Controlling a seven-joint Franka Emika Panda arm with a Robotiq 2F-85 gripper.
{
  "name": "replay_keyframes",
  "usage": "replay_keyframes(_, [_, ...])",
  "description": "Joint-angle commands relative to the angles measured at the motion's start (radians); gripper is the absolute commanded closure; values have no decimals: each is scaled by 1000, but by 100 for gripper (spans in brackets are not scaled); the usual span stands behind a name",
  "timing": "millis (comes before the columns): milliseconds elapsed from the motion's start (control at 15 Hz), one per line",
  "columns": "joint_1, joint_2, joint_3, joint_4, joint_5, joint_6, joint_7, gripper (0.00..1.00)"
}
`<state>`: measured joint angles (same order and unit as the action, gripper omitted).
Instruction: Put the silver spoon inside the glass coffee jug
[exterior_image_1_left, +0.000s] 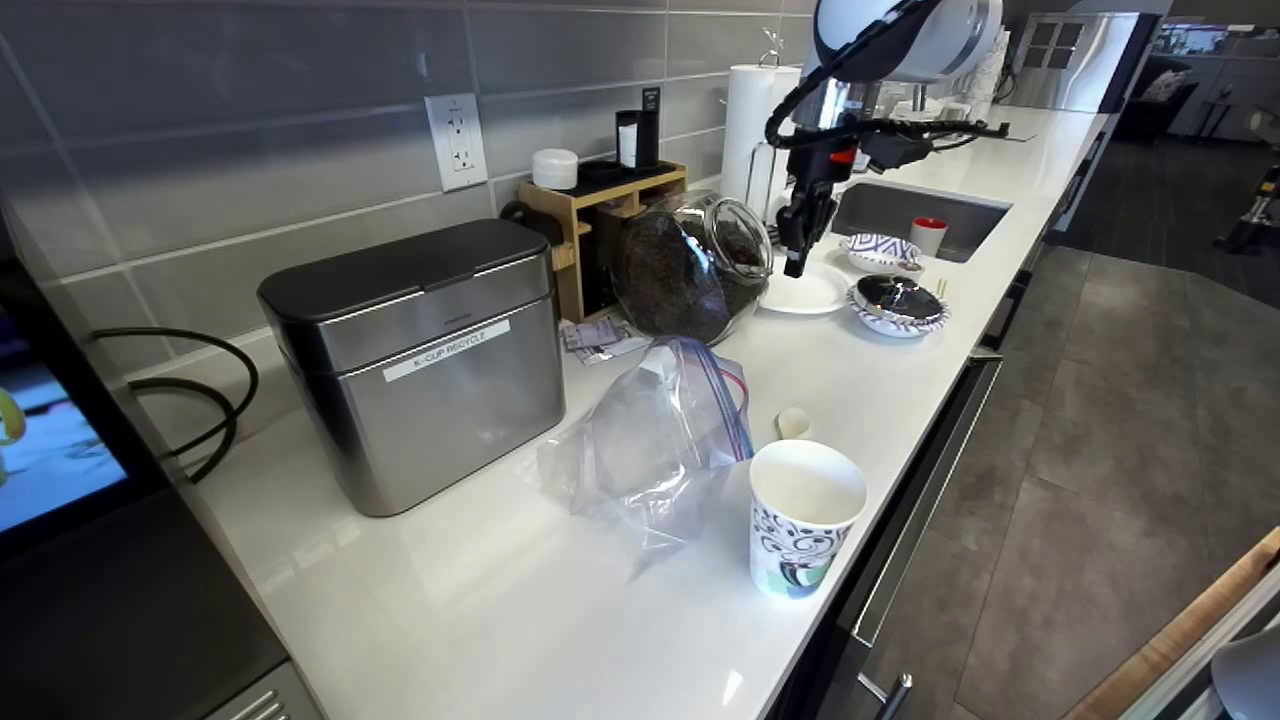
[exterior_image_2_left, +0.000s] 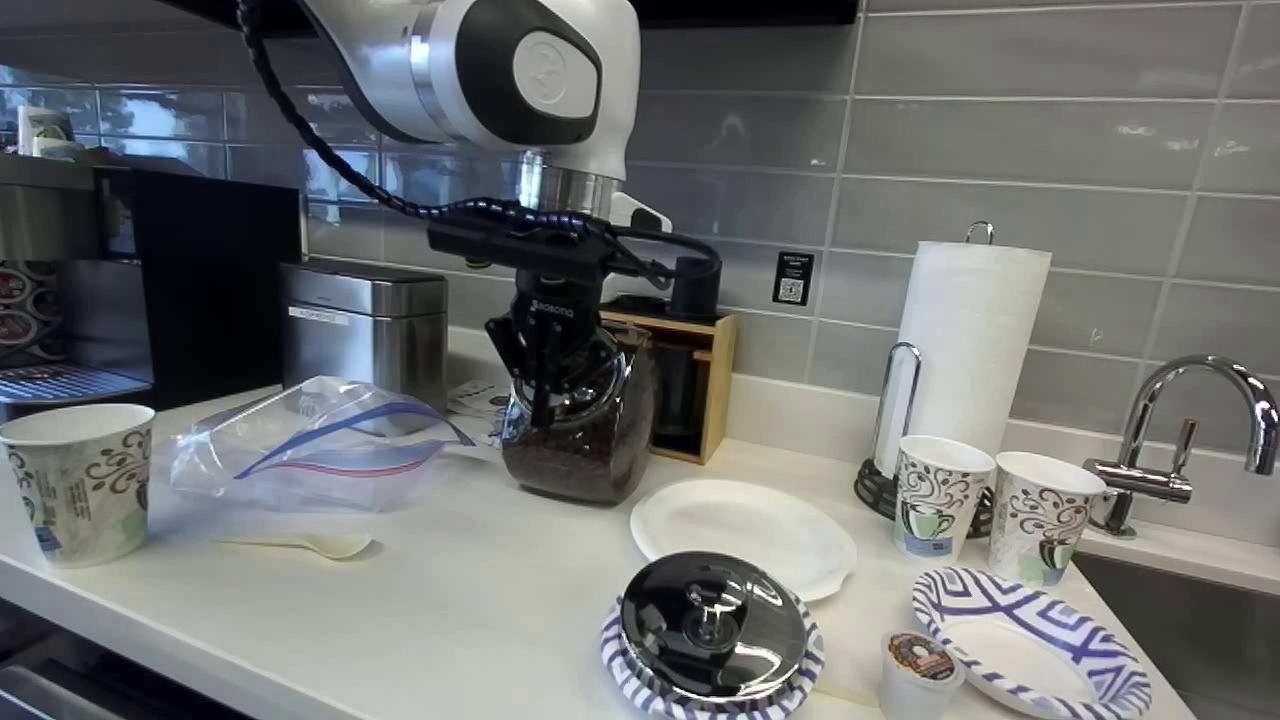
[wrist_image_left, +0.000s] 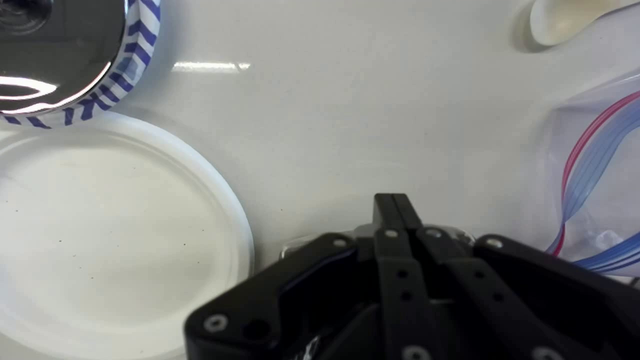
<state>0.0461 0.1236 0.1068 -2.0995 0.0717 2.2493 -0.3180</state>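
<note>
A glass coffee jug filled with dark coffee stands tilted, its round mouth facing outward; it also shows in an exterior view. A cream-coloured spoon lies on the counter beside the plastic bag; it shows too in an exterior view and at the top right of the wrist view. I see no silver-coloured spoon. My gripper points down in front of the jug's mouth. In the wrist view its fingertips meet with nothing between them. The jug is mostly hidden behind the gripper there.
A clear zip bag and a paper cup are near the spoon. A white plate and a shiny lid on a striped bowl are beside the jug. A steel bin and wooden shelf stand behind.
</note>
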Motion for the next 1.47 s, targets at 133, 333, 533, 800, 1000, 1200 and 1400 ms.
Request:
replay_keyframes(133, [7, 22, 0, 14, 14, 16, 13, 100])
replay_keyframes(333, [6, 25, 1, 19, 28, 16, 12, 100])
replay_keyframes(533, [4, 30, 3, 27, 56, 21, 11, 100])
replay_keyframes(800, [3, 43, 3, 42, 90, 35, 15, 100])
replay_keyframes(1000, [3, 52, 2, 49, 97, 50, 21, 100])
replay_keyframes(1200, [2, 56, 3, 47, 103, 61, 20, 100])
replay_keyframes(1400, [-5, 31, 2, 33, 120, 67, 5, 100])
